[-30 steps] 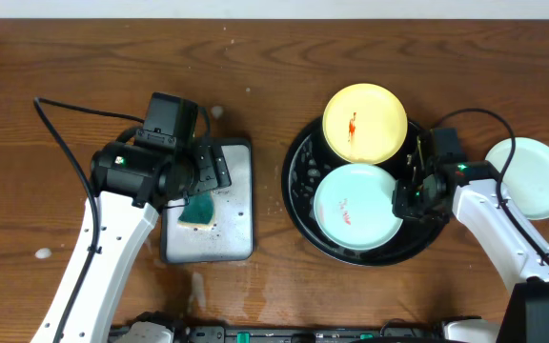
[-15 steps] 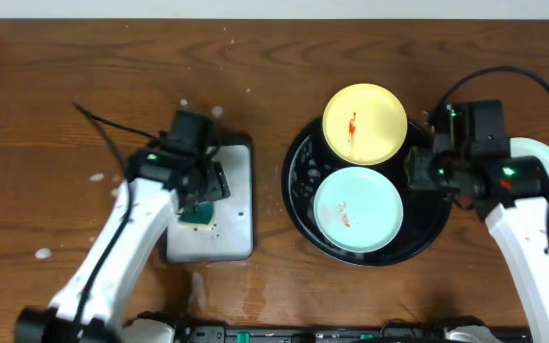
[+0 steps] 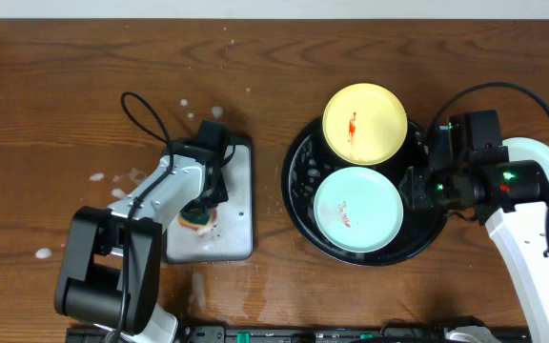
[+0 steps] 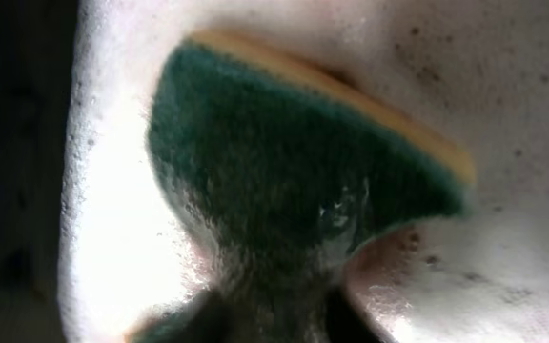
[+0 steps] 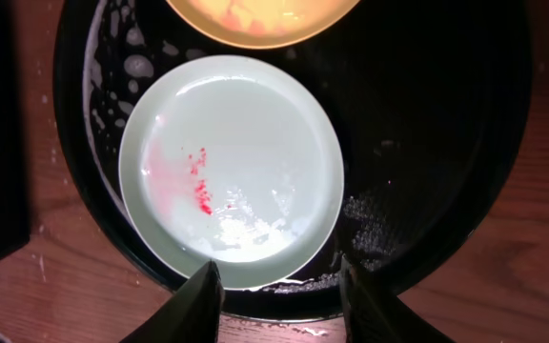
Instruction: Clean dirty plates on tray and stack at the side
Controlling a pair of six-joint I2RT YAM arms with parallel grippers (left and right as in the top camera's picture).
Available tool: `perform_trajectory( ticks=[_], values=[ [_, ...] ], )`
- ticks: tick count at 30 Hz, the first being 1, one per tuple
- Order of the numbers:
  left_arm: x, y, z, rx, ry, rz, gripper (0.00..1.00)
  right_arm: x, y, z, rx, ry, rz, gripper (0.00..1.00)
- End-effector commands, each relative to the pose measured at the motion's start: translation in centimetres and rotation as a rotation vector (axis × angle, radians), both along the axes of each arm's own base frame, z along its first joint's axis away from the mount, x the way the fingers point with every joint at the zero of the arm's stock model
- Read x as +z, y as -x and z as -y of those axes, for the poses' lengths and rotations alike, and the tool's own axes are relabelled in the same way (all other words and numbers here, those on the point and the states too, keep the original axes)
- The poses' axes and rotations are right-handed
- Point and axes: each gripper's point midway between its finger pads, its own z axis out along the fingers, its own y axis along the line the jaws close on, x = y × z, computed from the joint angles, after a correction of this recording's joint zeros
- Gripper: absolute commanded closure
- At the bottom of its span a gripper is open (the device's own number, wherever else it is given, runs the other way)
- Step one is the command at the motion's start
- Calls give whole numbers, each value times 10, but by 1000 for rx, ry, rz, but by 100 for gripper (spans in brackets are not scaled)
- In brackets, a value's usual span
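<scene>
my right gripper (image 5: 284, 297) has risen above the large round black tray (image 5: 427, 143), fingers spread, the near edge of the smeared pale mint-green round plate (image 5: 232, 171) below them. my left gripper (image 3: 201, 203) clenches the green-and-yellow sponge (image 4: 284, 162) on the rectangular grey-white tray (image 3: 238, 227).

what the desk carries

we see a dark brown wooden desk (image 3: 65, 86), its grain running side to side. directly on it, left of middle, lies a rectangular grey-white tray (image 3: 238, 205) with rounded corners. right of middle sits the round black tray (image 3: 296, 214), apart from the first. near its right rim a pale mint-green plate (image 3: 534, 152) rests on the bare wood. small white flecks (image 3: 96, 177) dot the wood at the left.
</scene>
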Motion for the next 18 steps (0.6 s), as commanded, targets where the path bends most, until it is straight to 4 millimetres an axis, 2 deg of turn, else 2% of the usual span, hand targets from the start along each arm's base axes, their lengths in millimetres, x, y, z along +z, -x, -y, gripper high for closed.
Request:
perform_trajectory(
  ticks=[1,5,7,8,10,14,18],
  values=[
    [-8,7,26,-60,151,-67,93,-4,2,-3,21,-5,-11,62],
    [19,2,47,-91,269,-51,92,-4,1,-2,19,-1,-10,64],
    [33,0,49,-95,279,-23,51,-4,1,-2,19,-1,-10,65],
    [39,0,49,-98,282,-9,42,-4,1,-2,19,-1,-10,65],
    [47,0,45,-98,267,10,30,-4,1,-2,19,-1,-10,65],
    [46,2,35,-92,208,11,27,-4,2,-2,19,-1,-11,65],
    [28,5,32,-76,191,-16,29,-5,3,-1,9,0,-22,65]
  ],
)
